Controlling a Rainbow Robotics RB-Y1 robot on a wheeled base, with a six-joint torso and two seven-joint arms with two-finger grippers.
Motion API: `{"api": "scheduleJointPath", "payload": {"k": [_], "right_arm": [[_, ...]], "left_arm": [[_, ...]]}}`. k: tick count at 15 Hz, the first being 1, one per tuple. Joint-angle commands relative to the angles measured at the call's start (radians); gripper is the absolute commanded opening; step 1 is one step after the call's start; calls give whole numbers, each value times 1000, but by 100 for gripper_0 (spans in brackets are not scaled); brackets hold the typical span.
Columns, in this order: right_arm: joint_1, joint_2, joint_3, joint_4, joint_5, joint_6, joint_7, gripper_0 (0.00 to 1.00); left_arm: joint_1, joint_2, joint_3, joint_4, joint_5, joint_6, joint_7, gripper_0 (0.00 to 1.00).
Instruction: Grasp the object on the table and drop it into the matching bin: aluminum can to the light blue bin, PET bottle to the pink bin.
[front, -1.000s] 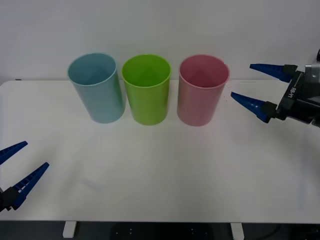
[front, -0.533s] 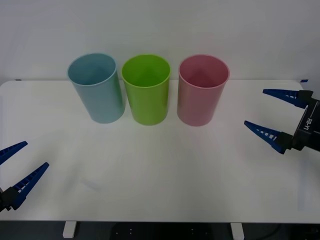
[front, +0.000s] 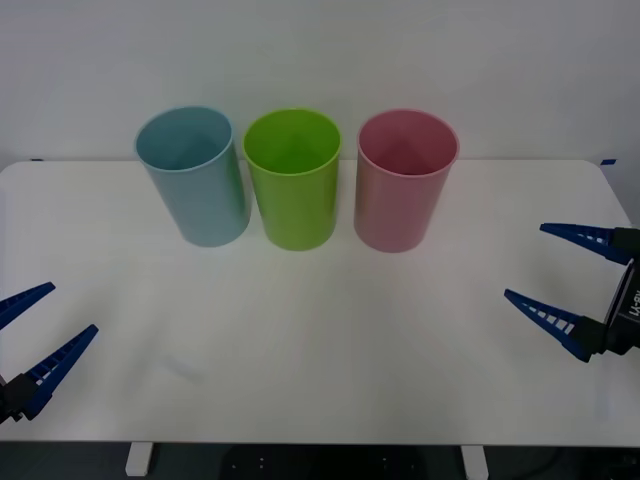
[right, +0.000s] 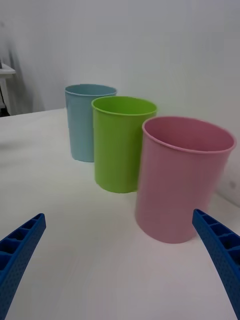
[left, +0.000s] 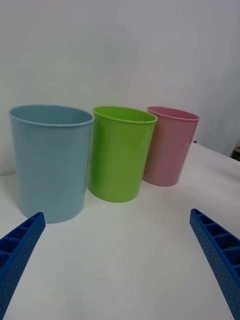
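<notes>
Three bins stand in a row at the far side of the white table (front: 320, 330): the light blue bin (front: 195, 178) on the left, a lime green bin (front: 293, 180) in the middle and the pink bin (front: 403, 182) on the right. All three are upright with their round rims open to the top, set just beside one another without touching.

The right hand (front: 565, 283) hovers over the right edge of the table, well apart from the pink bin, its two blue ribbed fingers spread wide and holding nothing. From its wrist camera the pink bin (right: 180, 177) stands nearest, with the green bin (right: 121, 142) and the blue bin (right: 85, 120) lined up beyond it.

The left hand (front: 35, 335) sits at the near left corner of the table, its fingers likewise spread and empty. Its wrist camera looks across bare tabletop at the blue bin (left: 50, 160), the green bin (left: 120, 152) and the pink bin (left: 170, 145) in turn.

The bottle cannot be seen on the table, and the insides of the bins are not visible deeply enough to tell where it lies.
</notes>
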Motion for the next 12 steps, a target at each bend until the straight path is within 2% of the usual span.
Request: {"api": "scheduleJointPath", "payload": {"k": [1, 12], "right_arm": [[57, 17, -5, 1, -13, -2, -4, 100], [118, 31, -12, 1, -19, -4, -13, 100]], "left_arm": [[0, 0, 0, 0, 0, 0, 0, 100], [0, 0, 0, 0, 0, 0, 0, 100]]}}
